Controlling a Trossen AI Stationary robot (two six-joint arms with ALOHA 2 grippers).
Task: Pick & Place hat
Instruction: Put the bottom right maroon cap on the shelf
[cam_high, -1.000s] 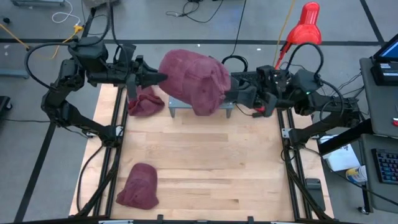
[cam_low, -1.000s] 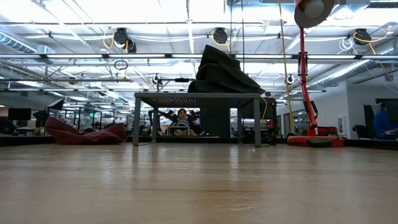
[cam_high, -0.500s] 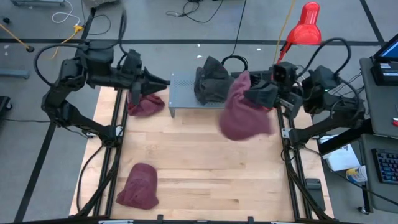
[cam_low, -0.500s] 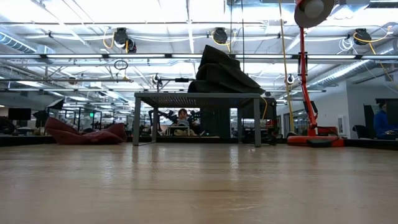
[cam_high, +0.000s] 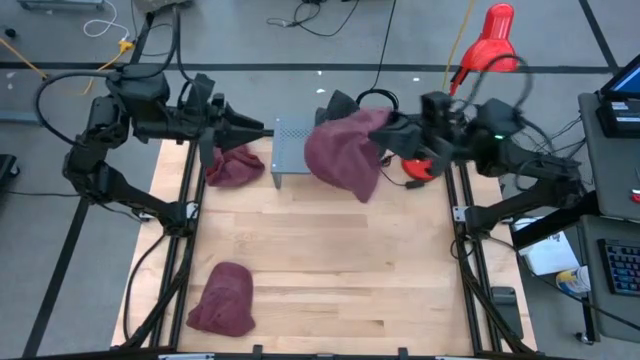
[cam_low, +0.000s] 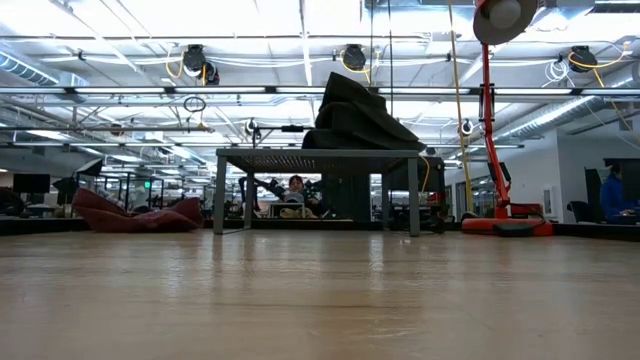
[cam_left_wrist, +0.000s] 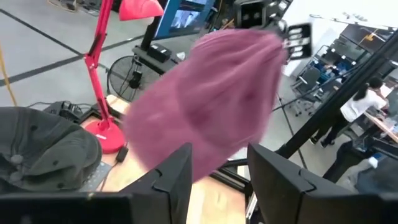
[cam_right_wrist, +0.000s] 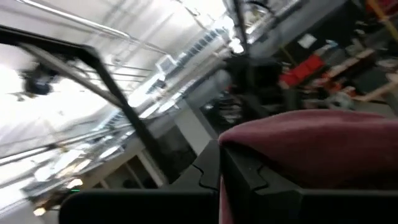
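Note:
My right gripper (cam_high: 384, 132) is shut on a maroon knit hat (cam_high: 344, 157) in the air beside the small grey stand (cam_high: 290, 150) at the table's far edge. A dark grey hat (cam_high: 336, 106) rests on the stand's top and shows there in the low view (cam_low: 355, 112). My left gripper (cam_high: 257, 127) hovers open left of the stand, pointing at the held hat (cam_left_wrist: 211, 106); its fingers (cam_left_wrist: 179, 171) touch nothing. A second maroon hat (cam_high: 235, 165) lies below the left gripper, and a third (cam_high: 222, 298) lies near the table's near left corner. My right gripper holds the maroon hat by its upper edge (cam_right_wrist: 311, 140), pinched between the two fingers (cam_right_wrist: 249, 177), coming level from the table's right side. How many layers are in the pinch cannot be told. The hat (cam_high: 350, 175) is lifted clear and hangs slack below the fingers.
A red desk lamp (cam_high: 490, 40) stands on the table near its far right corner, with its base (cam_high: 420, 165) by the right arm. Dark rails (cam_high: 185, 230) run along both table sides. Bare wood (cam_high: 340, 260) fills the middle and near right.
My right gripper has swung the maroon hat off the stand toward the table's right edge, then back toward the stand. The hat, first spread over the stand, now hangs in a narrower bunch. The grey hat has come into view on the stand.

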